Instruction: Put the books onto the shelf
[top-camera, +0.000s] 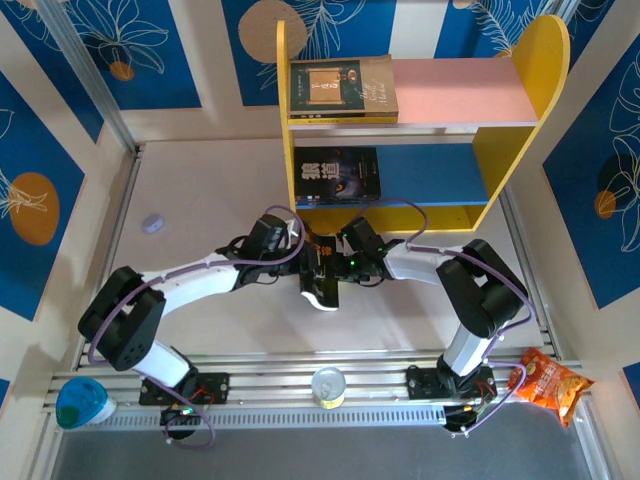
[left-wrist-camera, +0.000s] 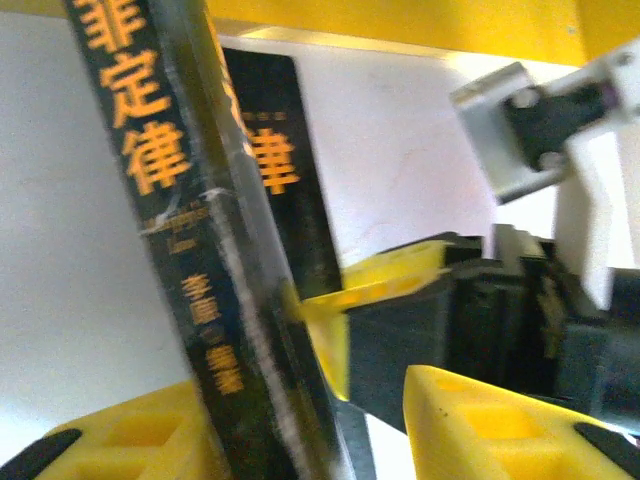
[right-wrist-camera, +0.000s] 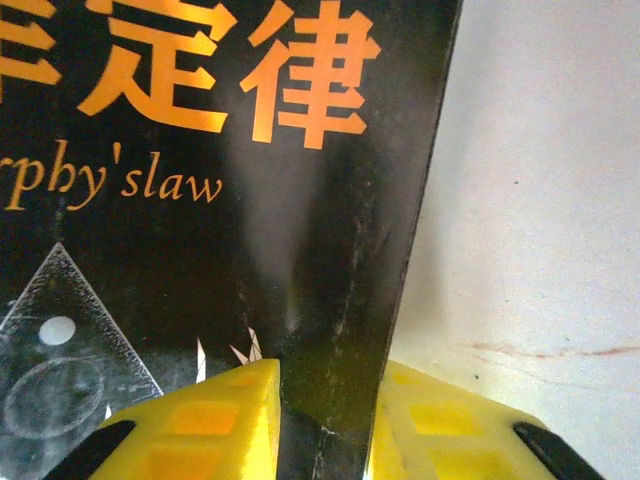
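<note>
Black Murphy's law book (right-wrist-camera: 200, 250) upright at mid-table, pinched along one edge by right gripper (right-wrist-camera: 325, 420), straddled loosely by left gripper (left-wrist-camera: 300, 432), jaws narrow.

An orange snack bag (top-camera: 548, 385) lies at the near right corner, partly over the slotted aluminium rail (top-camera: 260, 385) that runs along the near edge of the pale table (top-camera: 200, 190). On that rail, near the middle, stands 1 round can (top-camera: 328, 386) seen from above, its top shiny. At the near left corner sits a blue-green round container (top-camera: 80, 402) (what it holds cannot be told). Far left on the table lies 1 small lavender disc (top-camera: 152, 223), well apart from the rest. Blue wall panels (top-camera: 40, 130) with white leaf drawings and orange circles stand on the left, far and right sides.
</note>
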